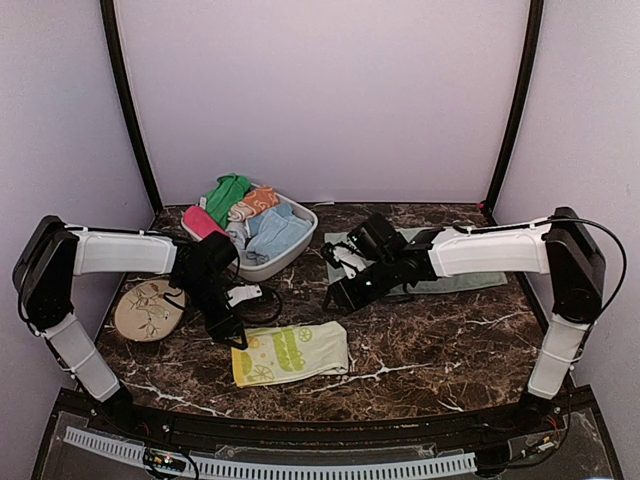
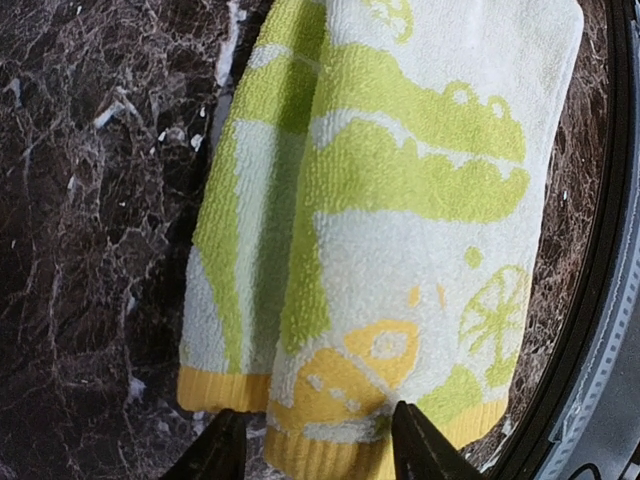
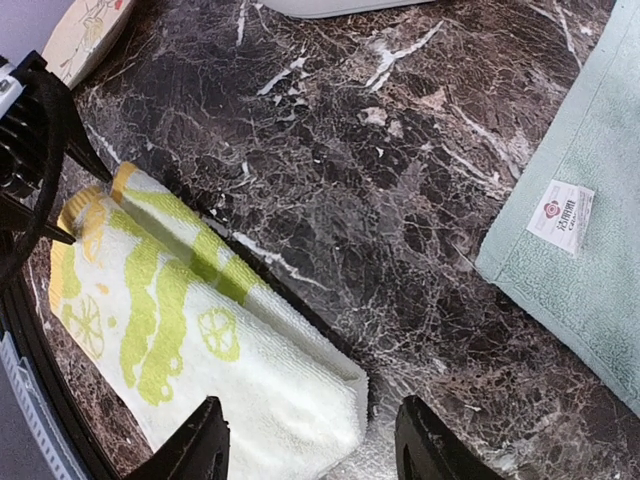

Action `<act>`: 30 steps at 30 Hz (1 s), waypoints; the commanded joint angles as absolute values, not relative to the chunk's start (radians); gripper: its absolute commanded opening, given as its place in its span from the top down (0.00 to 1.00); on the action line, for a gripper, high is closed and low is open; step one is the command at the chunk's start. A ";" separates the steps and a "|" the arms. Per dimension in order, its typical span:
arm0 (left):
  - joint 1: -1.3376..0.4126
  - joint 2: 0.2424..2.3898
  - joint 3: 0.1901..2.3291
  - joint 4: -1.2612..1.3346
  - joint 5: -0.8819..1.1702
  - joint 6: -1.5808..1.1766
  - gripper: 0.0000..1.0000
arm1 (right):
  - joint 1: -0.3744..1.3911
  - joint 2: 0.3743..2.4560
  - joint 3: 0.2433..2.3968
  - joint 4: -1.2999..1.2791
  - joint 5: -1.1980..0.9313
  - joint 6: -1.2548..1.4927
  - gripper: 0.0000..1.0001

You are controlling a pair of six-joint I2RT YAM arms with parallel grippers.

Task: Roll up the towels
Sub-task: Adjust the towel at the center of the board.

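Dark marble table (image 1: 430, 345), lilac walls (image 1: 320, 100), yellow-lime towel (image 1: 290, 352) lying folded

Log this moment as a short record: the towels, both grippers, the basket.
yellow-lime towel: folded flat between the two grippers, not rolled
mint towel: spread flat on the right side
basket: holds several bunched cloths
left gripper: at the yellow-lime towel's hem, jaws apart, grip unclear
right gripper: open, empty, by that towel's other end
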State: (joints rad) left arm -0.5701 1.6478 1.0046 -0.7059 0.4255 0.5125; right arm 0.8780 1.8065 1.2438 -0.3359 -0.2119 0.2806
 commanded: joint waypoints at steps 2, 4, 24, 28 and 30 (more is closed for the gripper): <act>-0.572 1.671 0.989 -0.733 0.381 0.512 0.49 | 0.886 1.805 1.215 -0.296 -0.220 0.209 0.43; -0.572 1.674 0.993 -0.744 0.380 0.515 0.57 | 0.892 1.810 1.213 -0.287 -0.216 0.202 0.43; -0.574 1.653 1.120 -0.776 0.433 0.485 1.00 | 0.814 1.908 1.225 -0.218 -0.568 -0.093 0.44; -0.575 1.666 1.169 -0.794 0.439 0.483 1.00 | 0.790 1.882 1.160 -0.105 -0.643 -0.013 0.46; -0.575 1.674 1.201 -0.808 0.442 0.492 1.00 | 0.790 1.887 1.159 -0.112 -0.635 -0.015 0.47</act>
State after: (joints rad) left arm -0.5705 1.6764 1.1290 -0.7696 0.4126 0.4892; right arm 0.7933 1.9053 1.1736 -0.1993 -0.5510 -0.0532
